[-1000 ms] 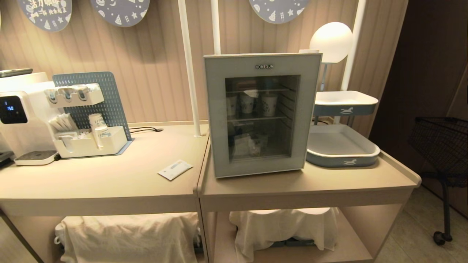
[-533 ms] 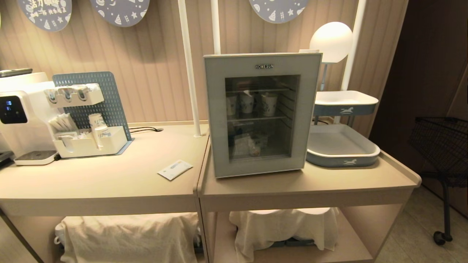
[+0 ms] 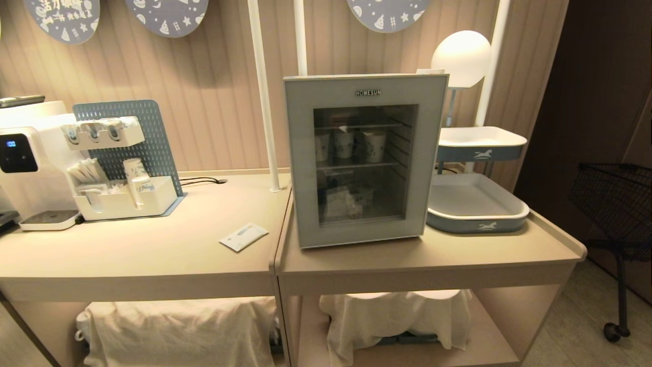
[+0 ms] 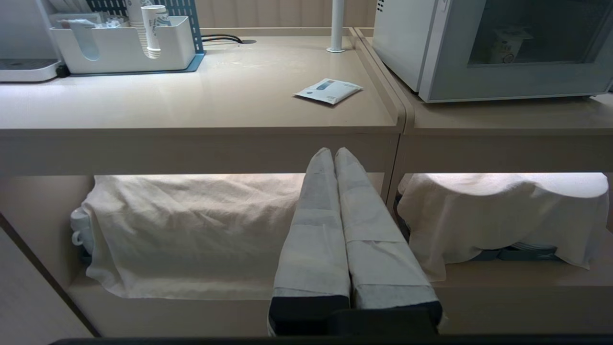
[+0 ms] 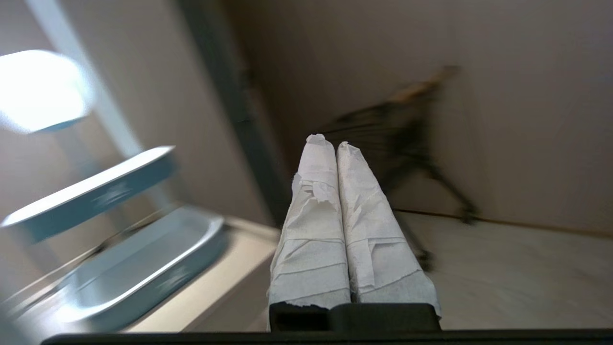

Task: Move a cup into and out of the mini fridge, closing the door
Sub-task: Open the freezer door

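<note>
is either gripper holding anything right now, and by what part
Nothing is held. The left gripper and right gripper are both shut on empty air.

left surface (image 3: 153, 255): water dispenser (image 3: 30, 168) at far left, white organiser (image 3: 127, 201) with paper cups beside it, flat sachet (image 3: 244, 236) near the seam
right surface (image 3: 433, 255): mini fridge (image 3: 364, 158), door (image 3: 356, 224) shut; blue tray (image 3: 476, 206) just beside it
lower shelf (image 3: 484, 346): cloth-covered piles (image 3: 178, 326)
</note>
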